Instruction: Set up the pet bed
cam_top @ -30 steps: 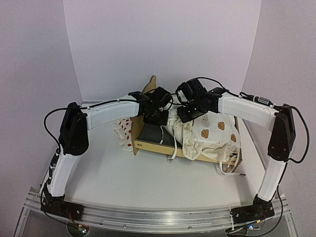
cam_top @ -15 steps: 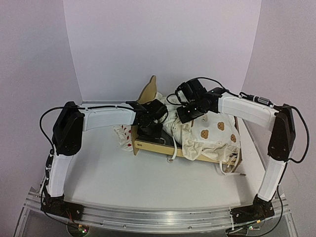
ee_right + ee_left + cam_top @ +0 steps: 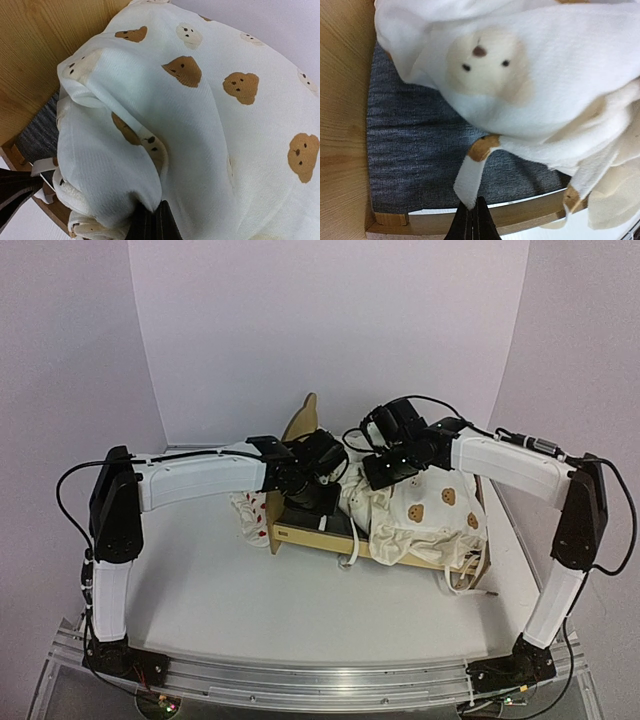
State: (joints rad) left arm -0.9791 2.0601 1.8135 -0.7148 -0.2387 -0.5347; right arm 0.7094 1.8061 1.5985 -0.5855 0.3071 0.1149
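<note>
no legible text, small mark [image 3: 283, 533] on pet bed [image 3: 312, 532] unreadable

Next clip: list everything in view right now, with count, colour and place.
bed: 1, light plywood with grey felt base, mid-table
cushion: 1, cream with brown bear faces, bunched over the bed's right part
tie: 1 of several, white, lying across the felt
pillow: 1, white with red strawberries, on the table left of the bed
table: 1, white, under everything
left gripper: 1, black, shut on the tie's tip
right gripper: 1, black, shut on a cushion fold
</note>
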